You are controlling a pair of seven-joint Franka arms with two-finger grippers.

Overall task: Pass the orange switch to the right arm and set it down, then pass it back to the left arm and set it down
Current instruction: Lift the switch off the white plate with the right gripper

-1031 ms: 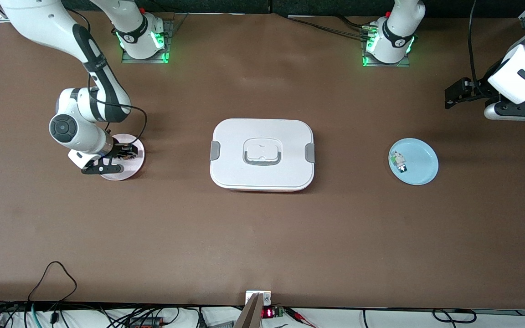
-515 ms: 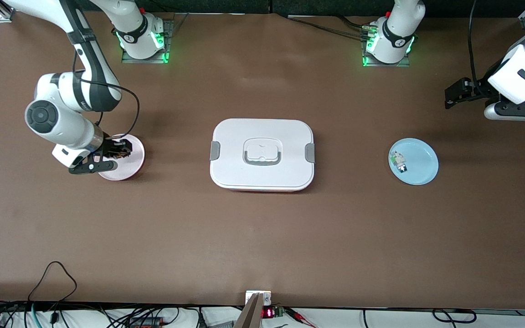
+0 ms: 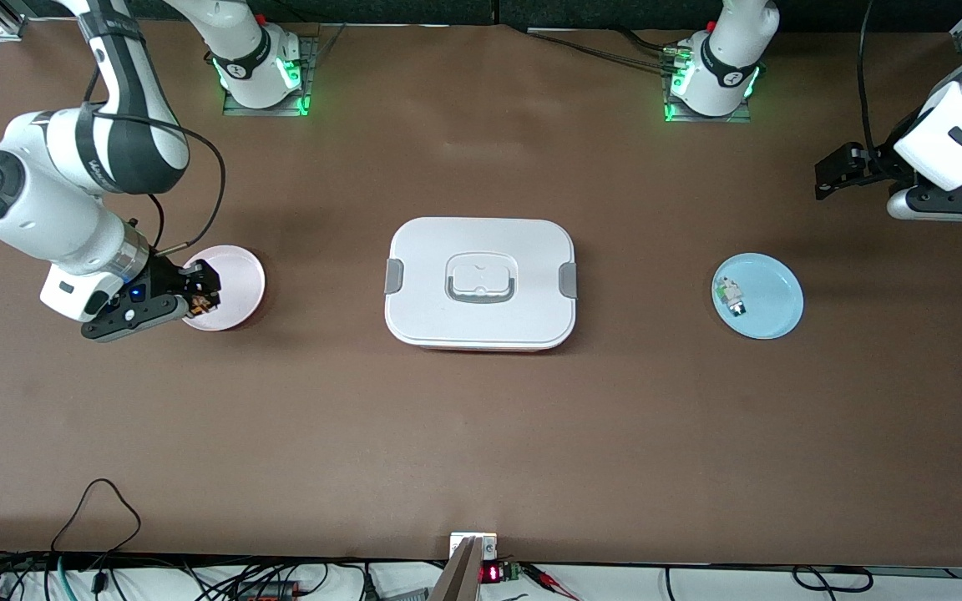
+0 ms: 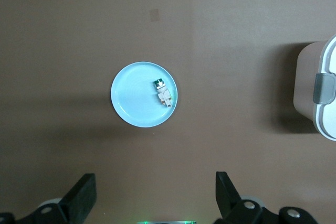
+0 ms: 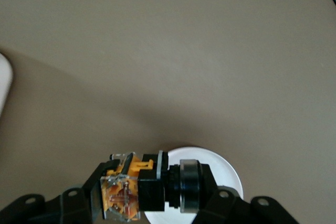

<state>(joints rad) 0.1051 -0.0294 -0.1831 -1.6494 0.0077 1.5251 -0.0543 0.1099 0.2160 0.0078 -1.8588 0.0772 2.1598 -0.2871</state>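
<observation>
My right gripper (image 3: pixel 199 292) is shut on the orange switch (image 3: pixel 197 305) and holds it in the air over the edge of the pink plate (image 3: pixel 235 280). In the right wrist view the switch (image 5: pixel 149 190) shows as a black block with an orange clear-cased end, clamped between the fingers above the plate (image 5: pixel 220 174). The white box (image 3: pixel 481 284) with grey clasps stands at the table's middle. My left gripper (image 3: pixel 833 167) waits open in the air near the left arm's end of the table; its wrist view shows its fingers (image 4: pixel 81 198) spread wide.
A light blue plate (image 3: pixel 769 300) with a small green-and-white component (image 3: pixel 730 296) lies toward the left arm's end; both show in the left wrist view (image 4: pixel 134 100), (image 4: pixel 163 92). The box's end (image 4: pixel 320 90) shows there too. Cables run along the table's near edge.
My right gripper has lifted the orange switch off the pink plate and drawn back toward the right arm's end of the table. The left arm has not moved.
</observation>
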